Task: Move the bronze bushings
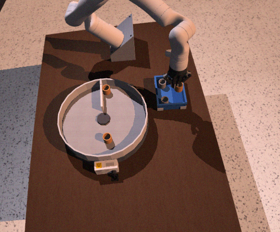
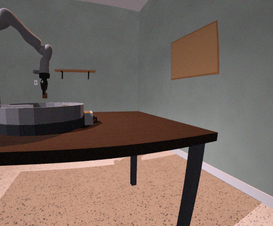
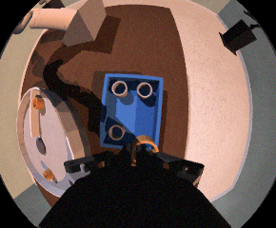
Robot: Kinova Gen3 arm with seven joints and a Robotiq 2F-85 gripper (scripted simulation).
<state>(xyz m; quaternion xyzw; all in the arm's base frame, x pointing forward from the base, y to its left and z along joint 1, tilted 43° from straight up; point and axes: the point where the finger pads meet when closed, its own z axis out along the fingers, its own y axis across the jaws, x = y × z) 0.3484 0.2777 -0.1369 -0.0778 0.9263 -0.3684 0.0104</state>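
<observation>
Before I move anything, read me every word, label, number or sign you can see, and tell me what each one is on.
No words or numbers can be read.
Yellow warning triangle, no readable text: on the white box beside the turntable.
Dark stripes on the same box: no readable characters.
Faint mark on its front: too small to read.

Three steel bushings inside one crate; one bronze bushing above it, two bronze bushings left of it.
</observation>
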